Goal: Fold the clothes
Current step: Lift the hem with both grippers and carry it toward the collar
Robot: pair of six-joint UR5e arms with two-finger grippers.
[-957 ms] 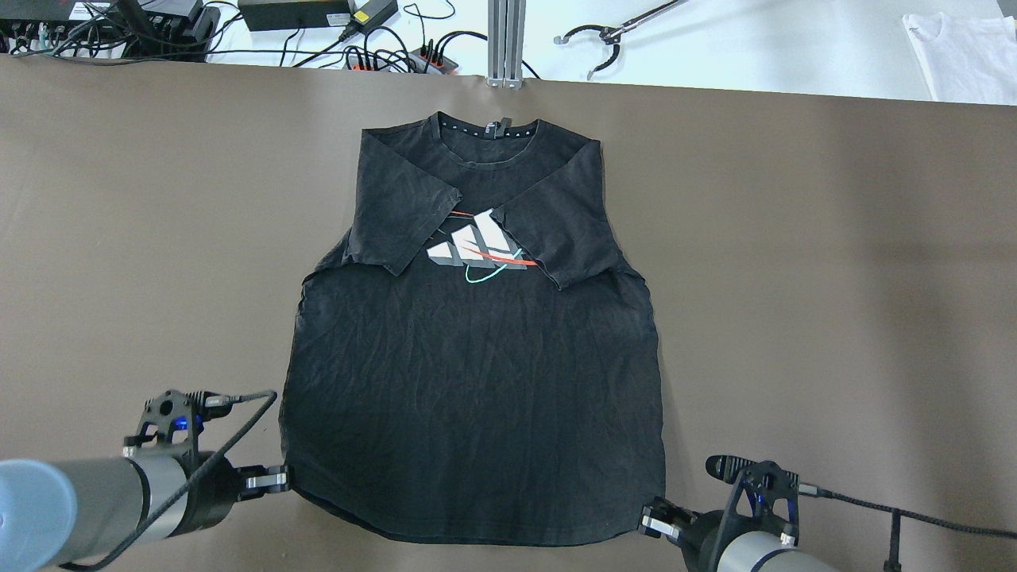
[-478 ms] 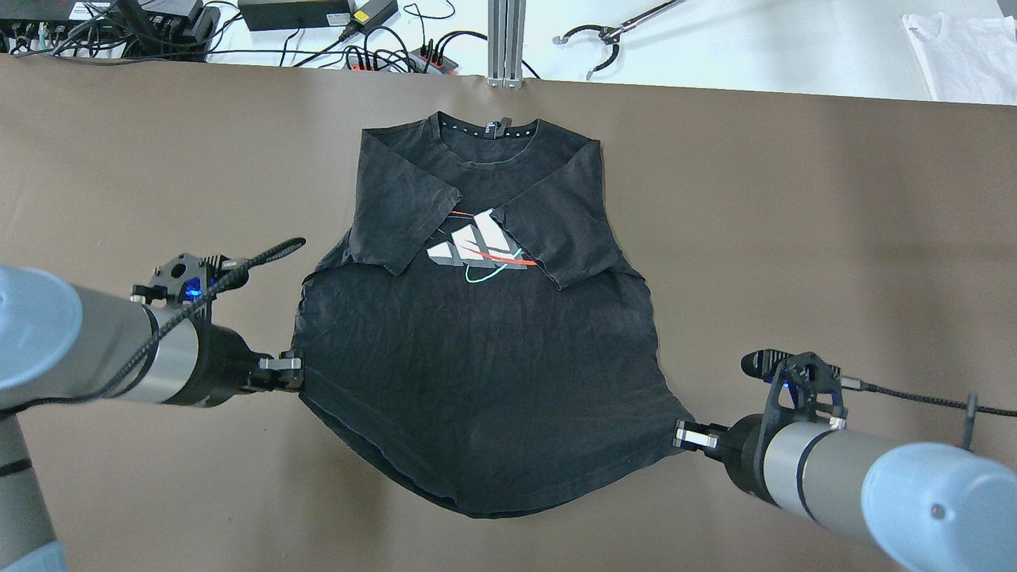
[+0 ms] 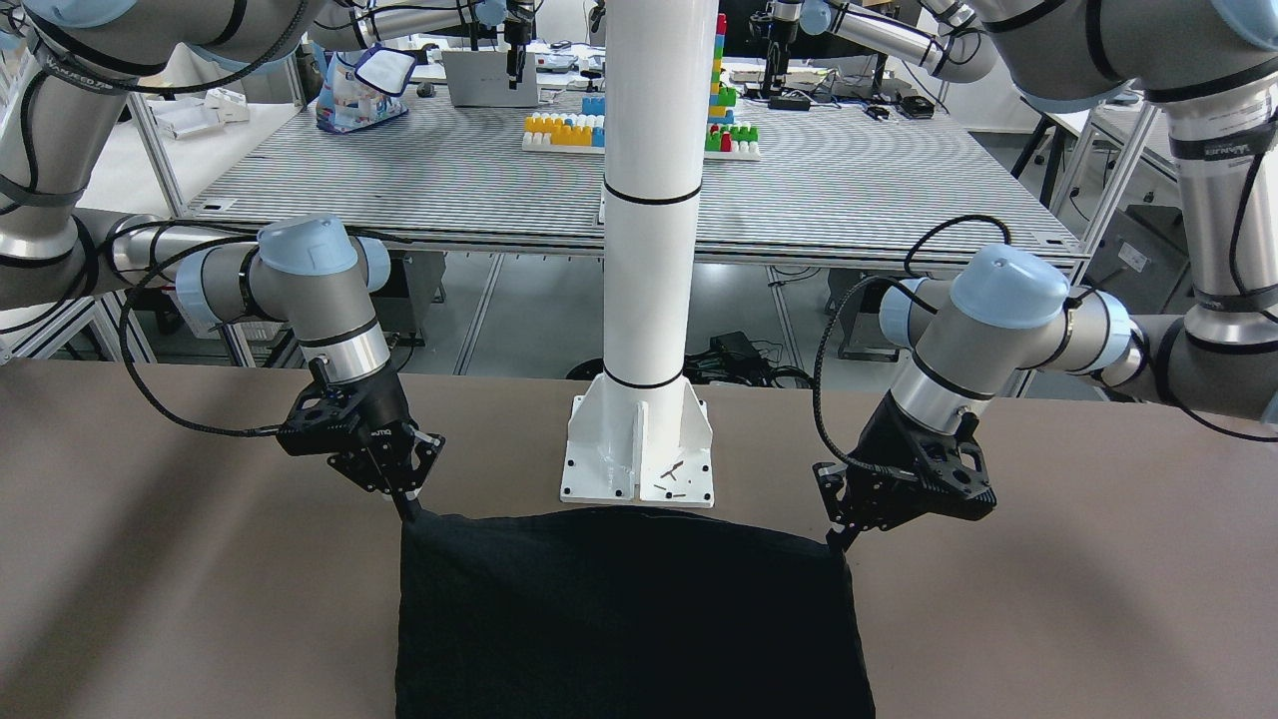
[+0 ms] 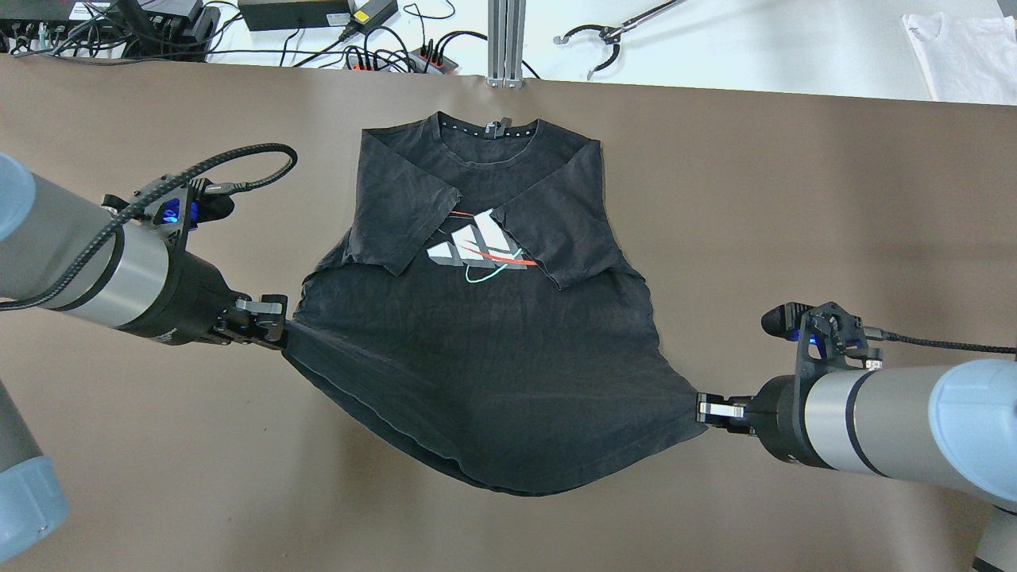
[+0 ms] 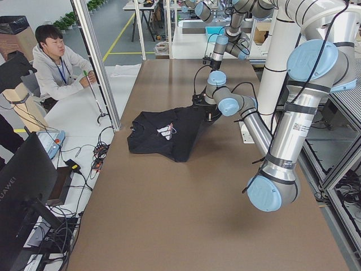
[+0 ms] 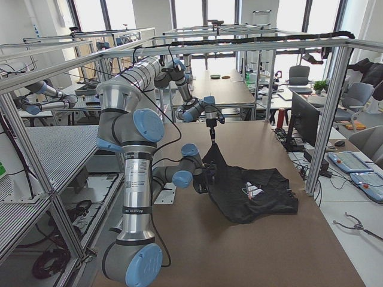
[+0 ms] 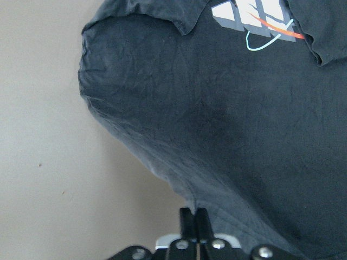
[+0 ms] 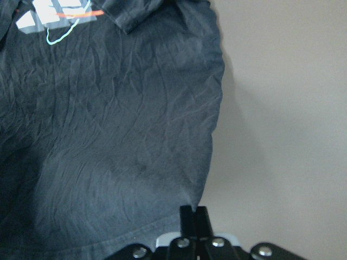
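A black T-shirt (image 4: 485, 334) with a white, red and teal logo lies on the brown table, sleeves folded in over the chest. My left gripper (image 4: 274, 311) is shut on the shirt's hem corner on its side and holds it raised. My right gripper (image 4: 703, 410) is shut on the other hem corner, also raised. The hem hangs between them in a sagging curve. In the front-facing view the lifted hem (image 3: 629, 599) hangs as a dark sheet between both grippers. The left wrist view (image 7: 194, 214) and right wrist view (image 8: 194, 212) show closed fingers pinching cloth.
Cables, power bricks and a grabber tool (image 4: 612, 36) lie past the table's far edge. A white garment (image 4: 965, 56) lies at the far right. A white post base (image 3: 639, 449) stands by the robot. An operator (image 5: 56, 68) sits at the far side.
Both grippers have lifted the hem corners and carried them toward the collar, away from the robot. The lower part of the shirt has risen off the table and sags between them.
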